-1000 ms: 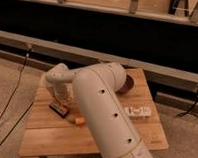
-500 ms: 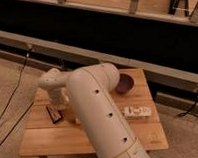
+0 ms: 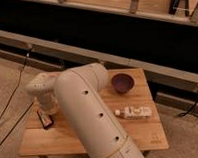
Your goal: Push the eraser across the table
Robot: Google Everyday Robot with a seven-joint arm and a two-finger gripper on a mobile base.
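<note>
The eraser (image 3: 45, 119), a small dark block with an orange-red edge, lies near the left edge of the light-brown plank table (image 3: 145, 136). My gripper (image 3: 49, 110) hangs from the white wrist right above and behind the eraser, at its right side and touching or nearly touching it. My thick white arm (image 3: 89, 114) crosses the middle of the table and hides what lies under it.
A dark purple bowl (image 3: 122, 83) stands at the table's back right. A white tube with a printed label (image 3: 134, 112) lies right of the arm. A long dark bench and rails run behind the table. Cables (image 3: 13, 98) trail over the floor on the left.
My gripper and the eraser have moved left together, toward the table's left edge and slightly nearer the camera. The arm now covers the orange thing seen earlier.
</note>
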